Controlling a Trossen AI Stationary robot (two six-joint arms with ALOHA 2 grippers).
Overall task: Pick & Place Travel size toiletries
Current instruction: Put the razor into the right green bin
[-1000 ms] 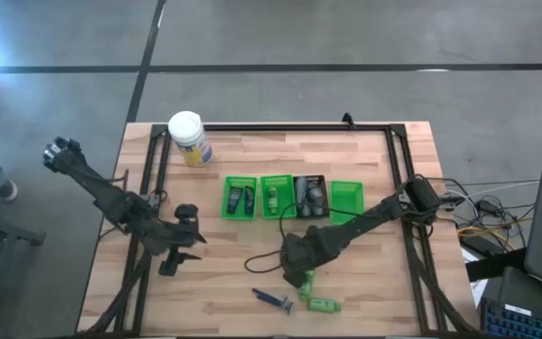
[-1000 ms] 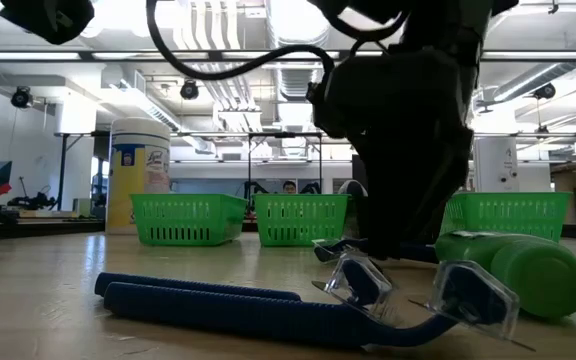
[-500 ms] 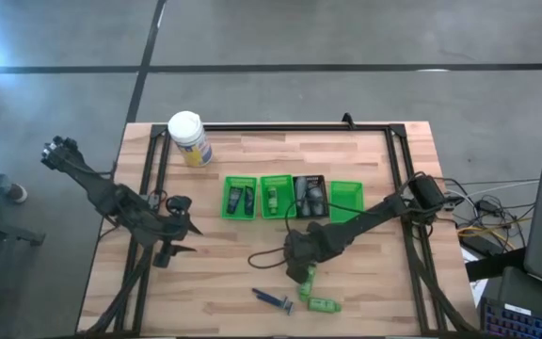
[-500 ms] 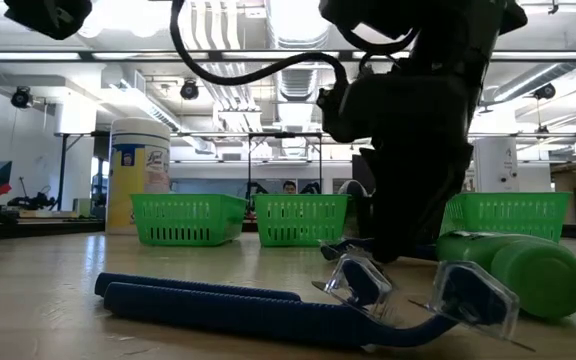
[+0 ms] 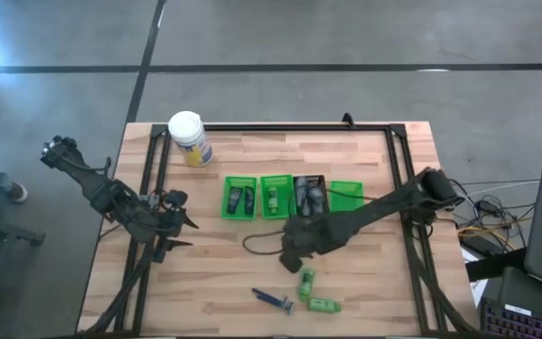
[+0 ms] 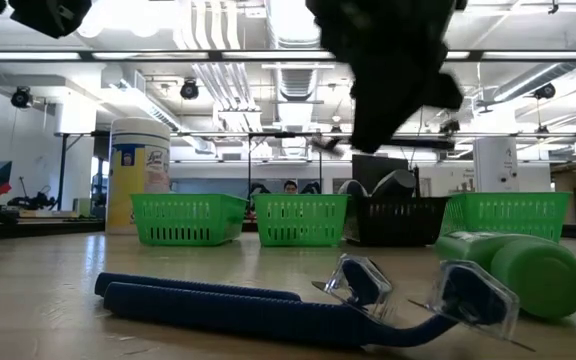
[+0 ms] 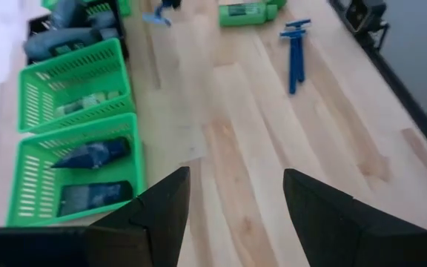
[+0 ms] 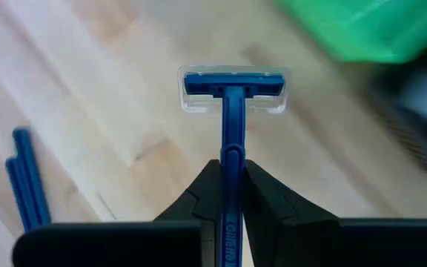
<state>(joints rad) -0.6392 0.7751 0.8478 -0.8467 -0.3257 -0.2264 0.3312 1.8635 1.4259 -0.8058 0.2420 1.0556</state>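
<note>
My right gripper [image 5: 294, 247] is up above the table's middle, shut on a blue razor [image 8: 232, 141]. Two more blue razors [image 5: 273, 300] and two small green bottles [image 5: 306, 280] [image 5: 323, 304] lie on the table near the front. Dark tubes lie in the leftmost green bin [image 5: 241, 198], a green bottle in the second bin [image 5: 277, 196], and dark items in the black bin [image 5: 310, 195]. My left gripper [image 5: 172, 215] hovers open over the table's left side, with nothing between its fingers [image 7: 161, 215]. My right gripper pinches the razor's blue handle [image 8: 232, 174] between its two fingers. The handle runs out past the fingertips, and the clear-capped head [image 8: 233, 90] is at the free end. The fingers slant down from above. The razor is lifted clear of the table.
A white canister with a yellow label [image 5: 189, 138] stands at the far left. The rightmost green bin [image 5: 346, 196] stands beside the black bin. A black frame [image 5: 280, 127] runs along the table's far and side edges. Bare wood lies between the bins and the loose items.
My right gripper has shut on a razor beside the green bottles, then risen and gone a little toward the bins. The razor has come off the table with it. My left gripper has drawn back a little toward the table's far left.
</note>
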